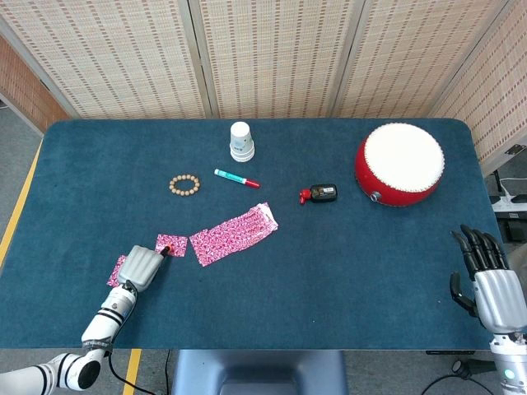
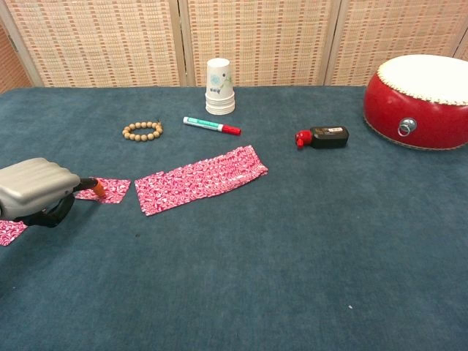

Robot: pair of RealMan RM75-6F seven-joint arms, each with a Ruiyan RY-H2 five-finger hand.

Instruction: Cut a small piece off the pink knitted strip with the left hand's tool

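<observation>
Chest view has the left hand (image 2: 33, 191) reaching out a finger (image 2: 91, 185), whose orange tip sits on a single pink-backed card. That card lies apart from the spread row of pink-backed cards, a flat, speckled band lying at a slant mid-table on the blue carpet-like table (image 2: 292, 256). Another pink card (image 2: 9, 229) peeks out by the hand. Head view shows the right hand (image 1: 486, 271) off at the table's near right corner, fingers spread, holding nothing.
</observation>
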